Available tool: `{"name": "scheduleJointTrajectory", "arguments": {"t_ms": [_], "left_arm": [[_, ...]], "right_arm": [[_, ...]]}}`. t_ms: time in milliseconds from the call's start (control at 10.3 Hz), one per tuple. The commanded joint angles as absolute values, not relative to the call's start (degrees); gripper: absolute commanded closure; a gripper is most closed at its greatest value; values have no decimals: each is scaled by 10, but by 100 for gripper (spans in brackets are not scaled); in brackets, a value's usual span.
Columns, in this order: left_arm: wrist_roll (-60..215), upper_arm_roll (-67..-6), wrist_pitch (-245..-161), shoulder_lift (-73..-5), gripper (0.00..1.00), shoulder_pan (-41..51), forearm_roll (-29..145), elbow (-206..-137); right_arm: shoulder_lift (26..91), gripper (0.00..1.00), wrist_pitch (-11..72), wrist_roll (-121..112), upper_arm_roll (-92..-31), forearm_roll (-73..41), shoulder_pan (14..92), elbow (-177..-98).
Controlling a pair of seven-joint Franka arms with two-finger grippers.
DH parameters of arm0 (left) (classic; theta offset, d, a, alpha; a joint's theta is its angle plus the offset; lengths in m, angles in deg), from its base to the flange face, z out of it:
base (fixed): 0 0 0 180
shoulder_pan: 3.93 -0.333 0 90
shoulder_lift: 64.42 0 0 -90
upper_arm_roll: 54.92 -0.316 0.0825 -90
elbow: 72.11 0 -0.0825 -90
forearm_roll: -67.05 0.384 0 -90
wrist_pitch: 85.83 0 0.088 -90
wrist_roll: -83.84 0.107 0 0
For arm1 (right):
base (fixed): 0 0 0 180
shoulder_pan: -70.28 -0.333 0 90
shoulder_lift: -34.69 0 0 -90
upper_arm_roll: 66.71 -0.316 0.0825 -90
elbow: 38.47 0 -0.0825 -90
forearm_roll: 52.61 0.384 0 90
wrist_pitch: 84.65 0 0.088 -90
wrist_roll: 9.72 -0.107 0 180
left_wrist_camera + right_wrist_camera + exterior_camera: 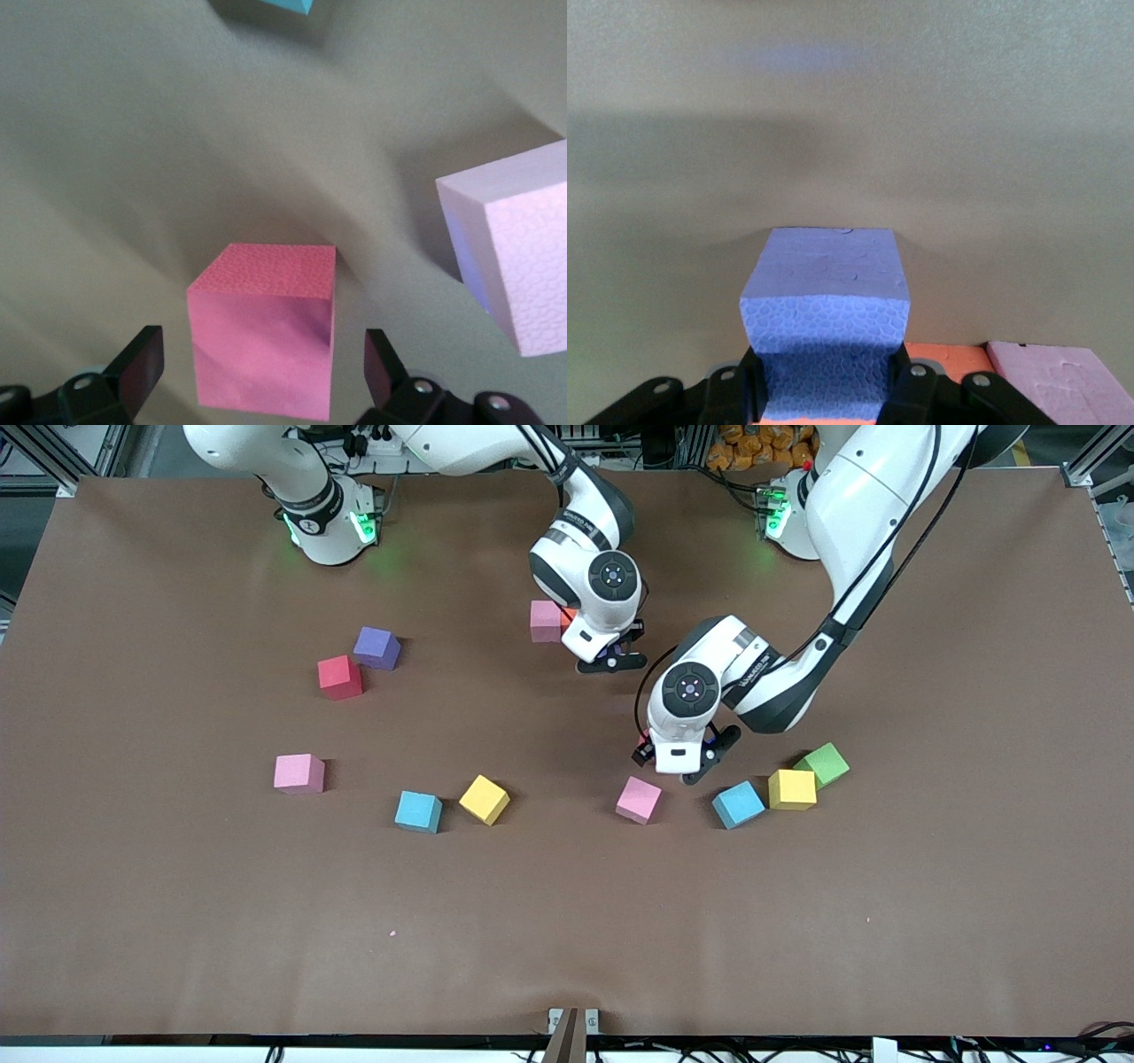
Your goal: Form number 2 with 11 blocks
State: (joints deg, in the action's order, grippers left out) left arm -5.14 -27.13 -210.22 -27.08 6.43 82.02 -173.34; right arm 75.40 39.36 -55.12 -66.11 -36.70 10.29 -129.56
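My right gripper is shut on a blue-violet cube, low over the table beside an orange cube and a pink cube. My left gripper is open, its fingers standing apart on either side of a deep pink cube on the table. Another pink cube lies just nearer the front camera. Loose cubes: purple, crimson, pink, light blue, yellow, light blue, yellow. No digit shape shows.
A green cube touches the yellow cube toward the left arm's end. The brown table is bare along its front third. Both arms hang over the middle, close to each other.
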Motion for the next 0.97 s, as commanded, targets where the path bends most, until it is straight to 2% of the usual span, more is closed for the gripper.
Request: {"name": "scheduleJointTrajectory", "arguments": {"t_ms": [0,193,290,387,483,677,870], "left_arm": [[-63,-271,-2114,-257,0,69,840,-1727],[-63,-271,-2119,-249,0,68,841,-1728],[-63,-271,-2125,-247,2,68,841,-1729],[-63,-271,-2125,-247,3,67,845,-1729],[-63,-271,-2126,-247,7,64,849,-1731],[-60,-271,-2125,-247,21,61,850,-1731],[-54,-271,-2125,-249,49,59,850,-1731]], "right_arm": [[765,100,393,-560,-658,-337,93,-1282],[766,100,393,-560,-658,-335,89,-1282],[767,95,393,-555,-658,-336,89,-1282],[767,37,392,-547,-658,-342,89,-1282],[767,0,392,-547,-657,-348,85,-1282],[758,0,390,-548,-657,-358,85,-1282],[736,0,380,-549,-655,-359,87,-1286]]}}
